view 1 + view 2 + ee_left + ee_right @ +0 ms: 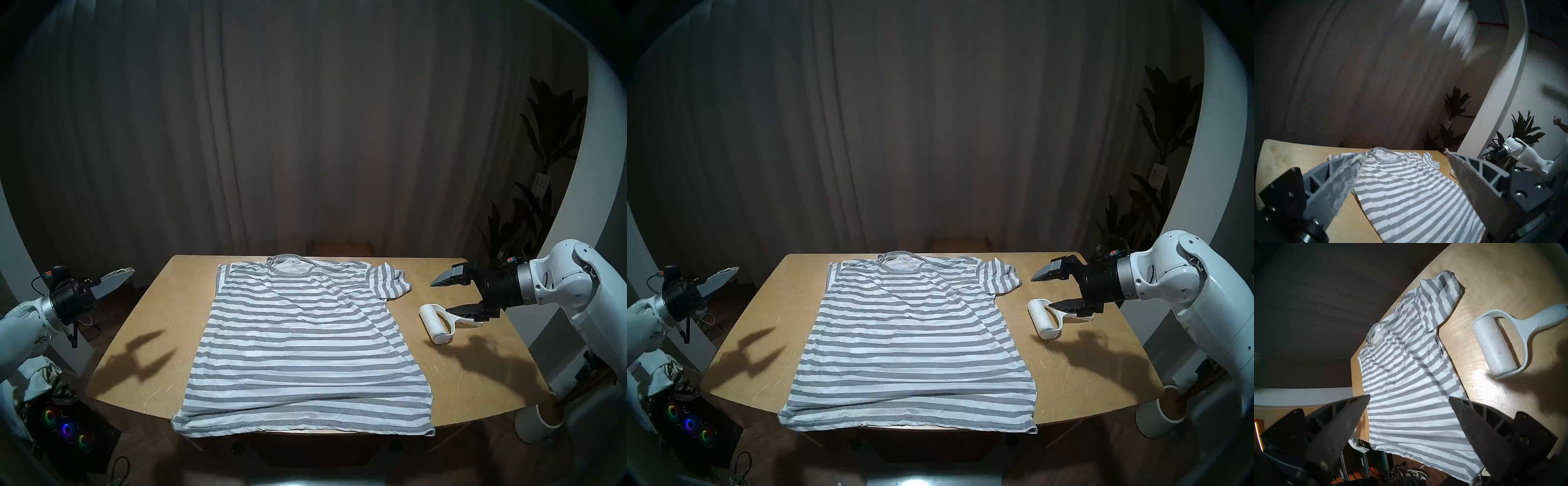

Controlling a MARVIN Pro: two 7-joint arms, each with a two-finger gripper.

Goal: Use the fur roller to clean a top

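Note:
The top [298, 339] is a grey and white striped T-shirt, lying flat in the middle of the table with its collar at the far edge. It also shows in the wrist views, top [1407, 186] and top [1407, 387]. The all-white fur roller [437, 324] rests on the wood to the right of the top, with its handle pointing right. My right gripper [439, 297] hovers open well above the table with nothing between its fingers. In the right wrist view the fur roller [1498, 343] lies off to one side of the right gripper [1409, 396]. My left gripper [1404, 151] hangs open and empty beyond the table's left edge.
The wooden table [152, 339] has bare wood on both sides of the top. A dark curtain hangs behind it. Plants [543, 152] stand at the back right. On the floor are a white plant pot [539, 421] at the right and a computer case with coloured fans [64, 431] at the left.

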